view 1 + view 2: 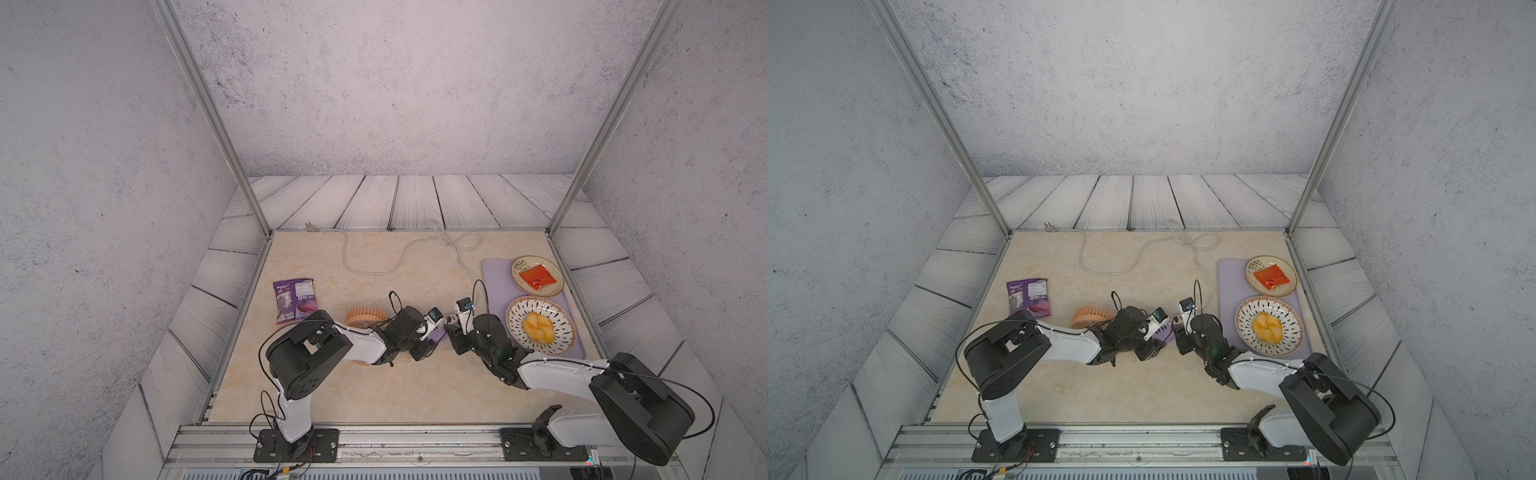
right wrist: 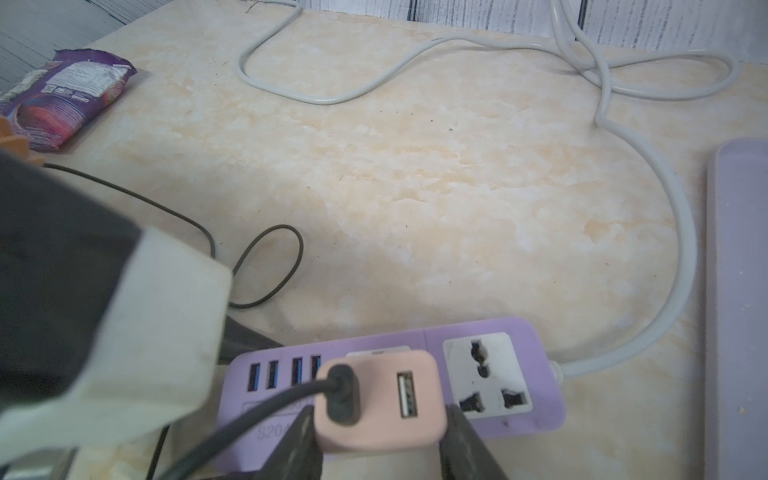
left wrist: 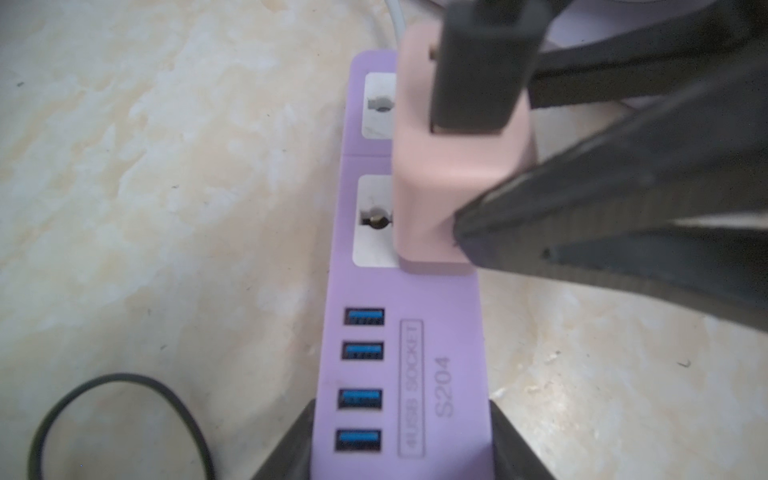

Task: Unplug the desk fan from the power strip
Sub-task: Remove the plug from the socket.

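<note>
The lavender power strip (image 3: 399, 332) lies on the beige tabletop. My left gripper (image 3: 401, 449) is shut on its end by the blue USB ports. A small pinkish-beige plug (image 2: 378, 432) stands in the socket nearest those ports, with the fan's black cord (image 2: 266, 266) running into it. My right gripper (image 2: 380, 444) is shut on the plug, one finger on each side. In both top views the orange desk fan (image 1: 360, 319) (image 1: 1087, 316) lies behind my left arm, partly hidden. The two grippers meet over the strip (image 1: 438, 332).
The strip's thick grey-white cord (image 1: 374, 266) loops toward the back edge. A purple snack bag (image 1: 294, 300) lies at the left. On the right, a lavender tray (image 1: 496, 282) holds a plate with a red packet (image 1: 537, 275) and a patterned bowl with a yellow bun (image 1: 540, 326).
</note>
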Controlling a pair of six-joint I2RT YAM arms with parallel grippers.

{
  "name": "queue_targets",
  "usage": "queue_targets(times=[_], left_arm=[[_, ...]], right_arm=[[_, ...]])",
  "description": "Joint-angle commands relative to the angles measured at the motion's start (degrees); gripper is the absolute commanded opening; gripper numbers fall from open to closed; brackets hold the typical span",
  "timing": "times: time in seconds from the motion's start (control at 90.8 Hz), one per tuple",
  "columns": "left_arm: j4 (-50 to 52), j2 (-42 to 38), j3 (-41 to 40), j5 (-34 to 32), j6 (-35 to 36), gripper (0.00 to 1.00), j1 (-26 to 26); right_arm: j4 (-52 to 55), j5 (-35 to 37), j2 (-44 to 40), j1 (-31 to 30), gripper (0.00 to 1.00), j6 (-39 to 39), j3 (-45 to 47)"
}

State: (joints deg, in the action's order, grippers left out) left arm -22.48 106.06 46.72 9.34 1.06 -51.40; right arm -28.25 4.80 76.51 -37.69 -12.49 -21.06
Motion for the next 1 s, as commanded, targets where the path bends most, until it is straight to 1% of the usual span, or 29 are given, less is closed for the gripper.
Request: queue_targets(times=[0.0,0.198,0.308,0.44,0.616,0.771,0.991], left_arm=[[-1.7,-1.0,0.4,0.7,-0.5,0.05,0.2],[-1.7,-1.3,0.3,0.7,-0.5,0.05,0.2],[-1.8,-1.3,0.3,0.7,-0.5,0.05,0.2],[-1.9,-1.5,0.2,0.7,-0.6,0.04,0.4],[-2.6,-1.3,0.1,0.8,-1.1,0.04,0.4],[-2.7,-1.1,0.1,0.9,-1.1,0.04,0.3],[-2.5,-1.3,0.0,0.7,-1.1,0.04,0.4]], right_arm=[[1.8,-0.3,-0.9,-0.5,0.29,-2.7,0.2],[1.9,0.0,-0.9,-0.2,0.29,-2.9,0.5],[4.2,-0.6,-0.4,-0.1,0.28,-1.2,-0.6],[4.1,-1.2,-0.3,-0.3,0.27,0.6,-0.8],[4.7,-1.7,0.1,-1.5,0.26,1.6,-1.6],[5.2,-0.8,1.1,-3.0,0.25,2.9,-2.2],[3.9,0.8,-0.3,-3.2,0.25,-0.3,-1.6]])
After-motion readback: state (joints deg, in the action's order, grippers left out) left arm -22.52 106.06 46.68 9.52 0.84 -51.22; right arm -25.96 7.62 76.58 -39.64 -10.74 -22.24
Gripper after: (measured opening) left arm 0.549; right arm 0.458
